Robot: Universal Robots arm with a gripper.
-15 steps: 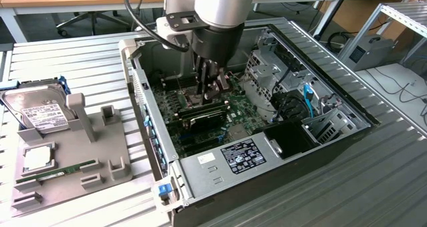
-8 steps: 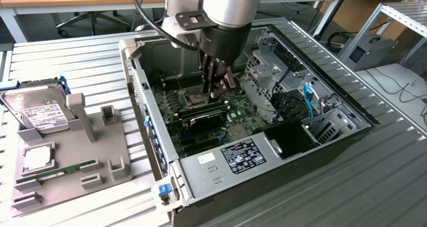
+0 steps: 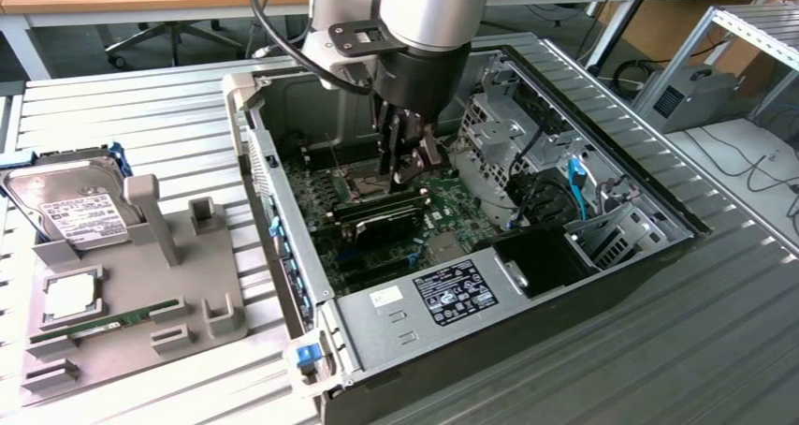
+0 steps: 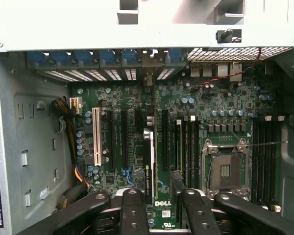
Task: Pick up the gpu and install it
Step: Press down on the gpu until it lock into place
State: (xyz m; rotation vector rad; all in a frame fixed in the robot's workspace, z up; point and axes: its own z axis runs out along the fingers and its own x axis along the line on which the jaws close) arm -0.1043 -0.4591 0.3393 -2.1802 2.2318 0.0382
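Exterior view first: one silver and black robot arm (image 3: 418,22) reaches down into one open grey metal computer case (image 3: 374,327) lying on a slatted metal table (image 3: 699,350). Its single gripper (image 3: 414,172) hangs low over the green motherboard (image 3: 431,214), close to the one square silver processor socket (image 3: 370,187).

To the exterior view's left of the case sits one grey plastic parts tray (image 3: 187,285). It holds one silver hard drive with a white label (image 3: 75,205), one square silver processor chip (image 3: 69,294) and one narrow green memory stick (image 3: 107,324), each in its own holder and well apart from the gripper.

From the wrist view, the gripper is part open and does not hold the gpu (image 4: 149,166), which stands between the black fingers (image 4: 134,210). The card is seen edge-on, so it reads as one thin upright strip: a silver-grey metal piece at the far end, a pale edge running along it, and a sliver of green board with small print near the fingers. Its broad faces cannot be made out from this angle.

The gpu stands in the row of long expansion slots, between two black slots (image 4: 123,139) and a further black slot (image 4: 164,139). One white slot (image 4: 96,142) lies beyond the pair. One white label reading DELL (image 4: 162,202) sits on the board just beside the card.
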